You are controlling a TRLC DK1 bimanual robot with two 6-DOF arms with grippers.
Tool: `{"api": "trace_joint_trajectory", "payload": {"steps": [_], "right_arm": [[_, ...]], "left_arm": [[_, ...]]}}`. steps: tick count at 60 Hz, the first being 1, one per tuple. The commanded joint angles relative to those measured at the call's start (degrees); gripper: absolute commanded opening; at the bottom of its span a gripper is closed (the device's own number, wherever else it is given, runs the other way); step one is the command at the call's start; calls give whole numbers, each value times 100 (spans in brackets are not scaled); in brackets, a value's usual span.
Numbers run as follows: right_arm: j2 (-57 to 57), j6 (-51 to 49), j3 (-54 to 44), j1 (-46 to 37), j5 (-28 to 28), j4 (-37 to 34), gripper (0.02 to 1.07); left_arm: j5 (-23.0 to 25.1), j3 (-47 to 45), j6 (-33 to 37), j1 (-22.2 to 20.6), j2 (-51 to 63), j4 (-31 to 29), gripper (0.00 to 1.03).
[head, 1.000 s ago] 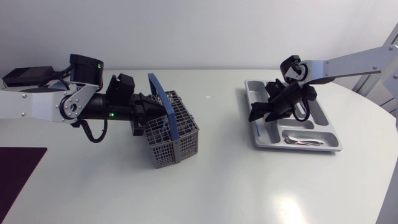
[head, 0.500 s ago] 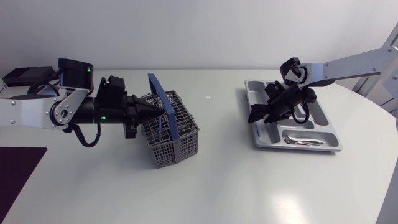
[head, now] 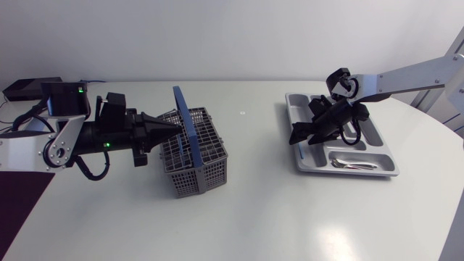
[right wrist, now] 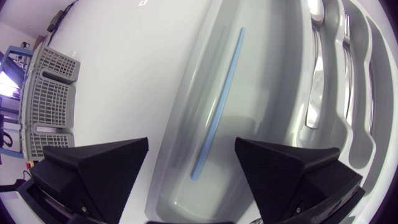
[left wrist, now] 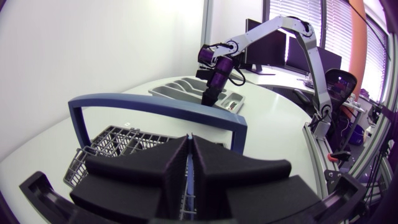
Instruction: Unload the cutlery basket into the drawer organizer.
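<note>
The grey wire cutlery basket (head: pixel 194 154) with its upright blue handle (head: pixel 183 123) stands left of the table's middle. My left gripper (head: pixel 174 130) lies level at the basket's left rim, pointing into it. In the left wrist view its fingers (left wrist: pixel 168 168) are closed on a thin blue stick, and the basket (left wrist: pixel 118 140) and handle (left wrist: pixel 155 106) lie just ahead. My right gripper (head: pixel 301 136) hangs open over the grey drawer organizer (head: pixel 384 156). Below its spread fingers (right wrist: pixel 93 168) a thin blue stick (right wrist: pixel 217 106) lies in the long side compartment.
Spoons (right wrist: pixel 314 93) lie in the organizer's neighbouring compartments, and more cutlery (head: pixel 351 164) sits in its front compartment. A dark mat (head: pixel 18 196) lies at the table's left front edge. White tabletop (head: pixel 254 203) stretches between basket and organizer.
My left arm has drawn back a little to the left, raising its closed gripper slightly. The right arm has stayed where it was.
</note>
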Motion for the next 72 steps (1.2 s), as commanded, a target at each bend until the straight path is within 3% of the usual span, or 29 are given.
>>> {"api": "trace_joint_trajectory", "payload": {"steps": [1, 46, 63, 72], "right_arm": [[-131, -78, -174, 15, 2, 28, 102], [-1177, -640, -1018, 164, -236, 758, 102], [-2706, -1124, -2037, 296, -1018, 1716, 102], [-3576, -1519, -2486, 621, -1361, 1830, 102]], "left_arm": [[176, -123, -214, 80, -146, 128, 15], [228, 184, -935, 80, -1157, 251, 15], [220, 571, -1225, 159, -1474, 189, 15], [211, 835, -1313, 220, -1605, 40, 15]]}}
